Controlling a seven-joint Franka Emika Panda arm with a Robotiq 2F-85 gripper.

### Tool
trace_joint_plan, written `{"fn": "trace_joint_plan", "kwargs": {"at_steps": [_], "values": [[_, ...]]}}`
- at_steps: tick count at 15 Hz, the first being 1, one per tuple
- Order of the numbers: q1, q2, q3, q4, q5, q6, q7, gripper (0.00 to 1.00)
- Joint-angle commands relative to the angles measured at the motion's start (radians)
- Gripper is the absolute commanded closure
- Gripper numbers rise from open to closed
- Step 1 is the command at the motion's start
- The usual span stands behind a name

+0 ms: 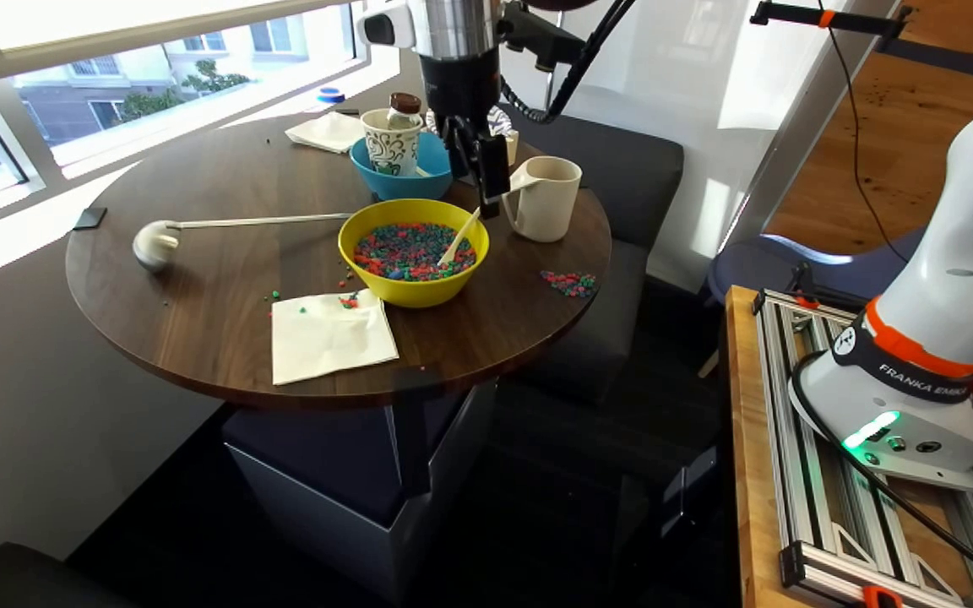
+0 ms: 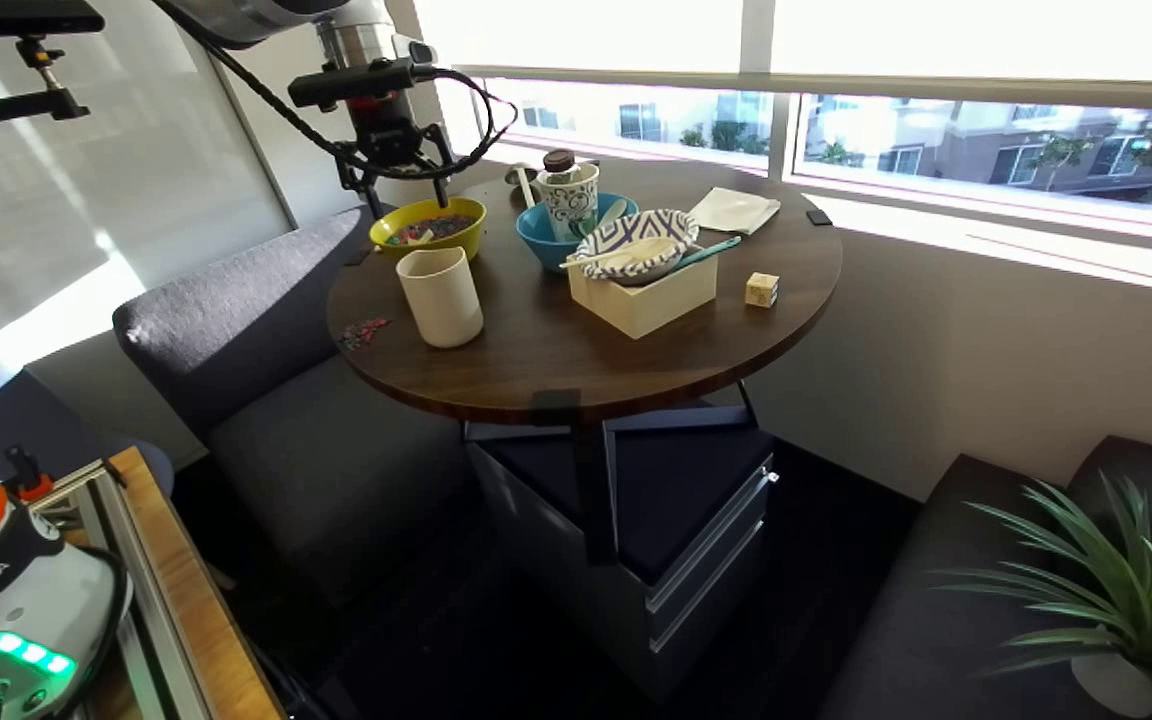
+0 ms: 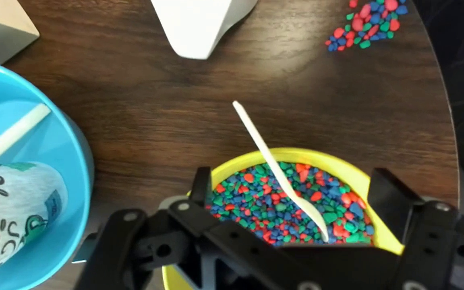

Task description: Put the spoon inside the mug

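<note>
Spanning much of both exterior views is a round brown wooden worktop, and above it hangs the Franka arm. Its hand is above the yellow bowl, the two fingers spread wide apart. In an exterior view, a cream box supports a zigzag-patterned bowl. The yellow bowl holds red, green and blue gravel; near it, a teal-blue bowl contains a scroll-printed paper cup and a pale utensil. A long ladle lies with its handle towards the yellow bowl, and a napkin sprinkled with a few gravel bits lies flat near that bowl. The cream mug stands upright just beside the yellow bowl, handle turned its way. The slim, pale spoon is in the yellow bowl, its head on the gravel and its handle slanting out over the rim on the mug's side. A small pale cube with dark markings sits near the cream box.
</note>
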Motion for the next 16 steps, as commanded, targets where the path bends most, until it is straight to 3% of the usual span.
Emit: {"fn": "trace_joint_plan", "kwargs": {"at_steps": [1,6,7,8,11,16], "values": [[-0.008,0.019,-0.015,-0.002,-0.090,-0.022,-0.001,0.00],[-0.008,0.060,-0.015,0.014,-0.125,-0.052,-0.014,0.00],[-0.008,0.064,-0.012,0.016,-0.124,-0.053,-0.020,0.06],[-0.007,0.067,-0.011,0.017,-0.122,-0.054,-0.026,0.27],[-0.007,0.072,-0.007,0.018,-0.119,-0.049,-0.040,0.38],[-0.009,0.077,-0.007,0.026,-0.111,-0.057,-0.049,0.78]]}}
